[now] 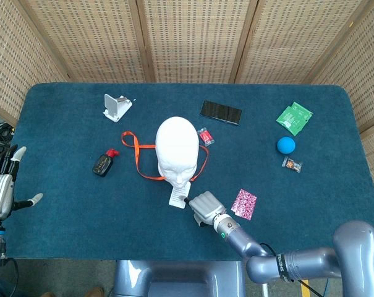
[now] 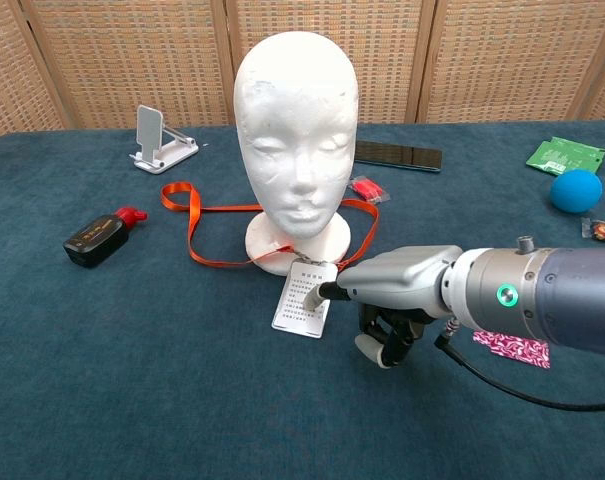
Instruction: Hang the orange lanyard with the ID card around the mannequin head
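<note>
one mannequin head [image 1: 177, 146], one orange lanyard [image 1: 137, 156], one phone [image 1: 221, 112], one blue ball [image 1: 285, 145]

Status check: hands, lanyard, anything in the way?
Right hand fingertip at ID card; left hand open, idle. Orange lanyard on the table around mannequin head base. Nothing blocking.

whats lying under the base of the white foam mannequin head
The orange lanyard loops on the blue table around the white foam mannequin head's round base; the white ID card lies in front. Whether any strap runs beneath the base is hidden.
</note>
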Motion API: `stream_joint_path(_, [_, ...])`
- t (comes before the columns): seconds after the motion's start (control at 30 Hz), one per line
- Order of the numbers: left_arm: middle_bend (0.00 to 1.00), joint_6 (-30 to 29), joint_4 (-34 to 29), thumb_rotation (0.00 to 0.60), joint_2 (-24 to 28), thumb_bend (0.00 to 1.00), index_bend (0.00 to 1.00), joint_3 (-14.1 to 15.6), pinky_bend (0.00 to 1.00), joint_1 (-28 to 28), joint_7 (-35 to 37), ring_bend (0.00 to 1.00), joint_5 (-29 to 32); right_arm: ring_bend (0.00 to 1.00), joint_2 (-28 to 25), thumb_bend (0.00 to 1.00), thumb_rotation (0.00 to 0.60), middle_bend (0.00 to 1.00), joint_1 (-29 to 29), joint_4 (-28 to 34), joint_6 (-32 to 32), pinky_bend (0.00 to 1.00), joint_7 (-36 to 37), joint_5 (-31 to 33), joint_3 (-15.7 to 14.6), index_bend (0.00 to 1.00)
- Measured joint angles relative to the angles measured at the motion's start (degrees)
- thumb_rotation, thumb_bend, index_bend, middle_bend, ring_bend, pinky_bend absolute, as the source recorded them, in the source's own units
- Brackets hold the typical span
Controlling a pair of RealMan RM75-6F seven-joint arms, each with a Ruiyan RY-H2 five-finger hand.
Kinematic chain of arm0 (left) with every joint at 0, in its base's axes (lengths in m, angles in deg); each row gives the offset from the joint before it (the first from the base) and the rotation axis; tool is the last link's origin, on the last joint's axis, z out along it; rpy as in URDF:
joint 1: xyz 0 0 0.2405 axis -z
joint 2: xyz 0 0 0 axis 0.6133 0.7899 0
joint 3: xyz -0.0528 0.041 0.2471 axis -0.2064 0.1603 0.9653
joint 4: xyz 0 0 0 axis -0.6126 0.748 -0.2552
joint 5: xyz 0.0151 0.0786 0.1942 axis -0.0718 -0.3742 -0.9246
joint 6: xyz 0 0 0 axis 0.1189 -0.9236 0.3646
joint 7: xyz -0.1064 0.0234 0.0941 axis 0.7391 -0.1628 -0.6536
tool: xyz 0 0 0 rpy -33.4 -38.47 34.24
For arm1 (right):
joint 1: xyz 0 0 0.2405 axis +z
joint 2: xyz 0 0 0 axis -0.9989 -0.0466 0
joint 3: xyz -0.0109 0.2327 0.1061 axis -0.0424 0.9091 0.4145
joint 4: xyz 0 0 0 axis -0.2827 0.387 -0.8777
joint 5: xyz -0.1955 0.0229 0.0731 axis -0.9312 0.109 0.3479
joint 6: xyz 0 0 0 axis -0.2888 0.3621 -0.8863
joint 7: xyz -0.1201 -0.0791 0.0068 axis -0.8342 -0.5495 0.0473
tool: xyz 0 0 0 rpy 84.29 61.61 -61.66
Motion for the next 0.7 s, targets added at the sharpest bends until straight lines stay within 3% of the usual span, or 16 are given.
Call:
stream_joint_path(0.23, [0.00,0.2,0.0,0.600,-0.2,0.00,0.00,-0.1,0.00,-0.1,-0.3,0.00,-0.4,0.81,-1.0,0.80,0.600,0.83,2.3,3.2,1.2,0.93,-0.9,2.9,-2.1,0.20])
stream_joint_path(0.7, [0.00,0.4,-0.2,0.600,-0.3,0.00,0.00,-0.4,0.00,-0.4,-0.4,0.00,-0.7,0.81,-4.2,0.80,0.600,0.83,5.2,8.7,2.6,0.93,-0.5,-0.4,-7.3,0.26])
